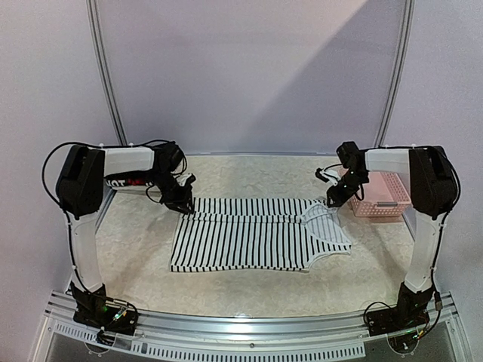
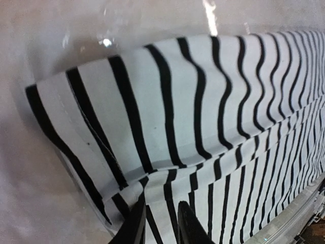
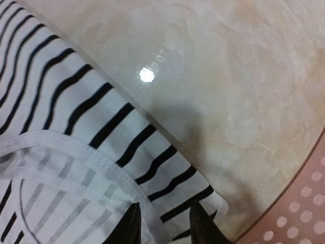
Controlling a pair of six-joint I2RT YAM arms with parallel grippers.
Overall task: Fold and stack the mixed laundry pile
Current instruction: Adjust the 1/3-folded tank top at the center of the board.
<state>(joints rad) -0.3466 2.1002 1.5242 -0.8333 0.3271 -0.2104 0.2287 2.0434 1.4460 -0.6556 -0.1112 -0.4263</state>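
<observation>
Garment: the striped tank top is lying flat mid-table, its far edge doubled over toward the near side.
Left gripper: the left gripper is hovering at the fold's far-left corner with its fingers narrowly apart. Whether it is pinching cloth cannot be told.
Right gripper: the right gripper is standing spread over the strap end, near the pink basket, apparently gripping nothing.
Step judged: the lengthwise fold is being set.
Recommendation: both corners want gripping level, with the edge kept taut while it is drawn evenly to the near hem.
Risk: the loose strap may bunch.
</observation>
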